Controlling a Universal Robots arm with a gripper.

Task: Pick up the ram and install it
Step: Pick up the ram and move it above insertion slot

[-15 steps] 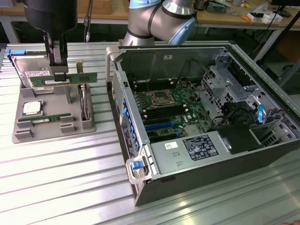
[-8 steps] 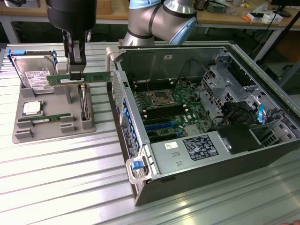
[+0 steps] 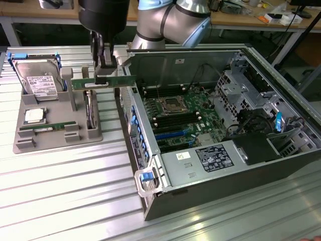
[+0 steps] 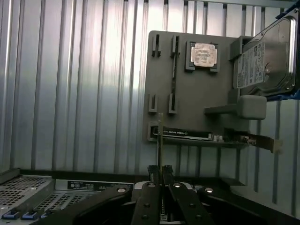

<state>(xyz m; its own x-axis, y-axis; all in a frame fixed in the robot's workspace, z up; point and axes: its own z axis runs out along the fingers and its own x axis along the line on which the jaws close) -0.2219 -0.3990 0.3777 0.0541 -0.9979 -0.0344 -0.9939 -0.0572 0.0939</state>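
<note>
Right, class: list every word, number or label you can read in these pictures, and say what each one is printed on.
Nothing can be read for certain.
Hard drive, white label: print too small.
Ram lifted above the tray, white label: blurred.
Black sticker inside the computer case: white print, too small.
Small white sticker beside it: unreadable.
Processor: markings too small.

Exterior view looks down, wide and high; wrist view peers straight down, nearer; both share the grey tray (image 3: 57,114) (image 4: 197,93).
</note>
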